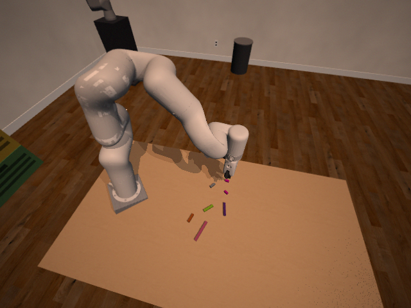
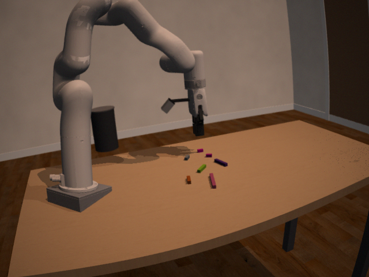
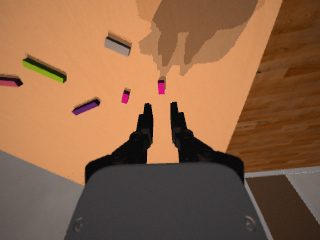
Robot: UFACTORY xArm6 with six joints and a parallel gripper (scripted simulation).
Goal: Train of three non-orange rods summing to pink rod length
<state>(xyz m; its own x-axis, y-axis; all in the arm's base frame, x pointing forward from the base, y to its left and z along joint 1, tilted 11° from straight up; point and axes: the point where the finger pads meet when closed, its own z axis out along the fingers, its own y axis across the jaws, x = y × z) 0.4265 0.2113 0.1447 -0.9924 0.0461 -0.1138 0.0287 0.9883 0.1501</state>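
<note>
My gripper is partly open and empty, above the table near the back magenta rod. The other magenta rod lies between it and the purple rod. The grey rod lies left of the magenta rods in the top view. The lime rod lies left of the purple one. The pink rod lies at the front. All rods lie apart.
The orange rod lies between the lime and pink rods, to their left in the top view. The table's back edge is just behind the gripper. The arm's base plate stands at the left.
</note>
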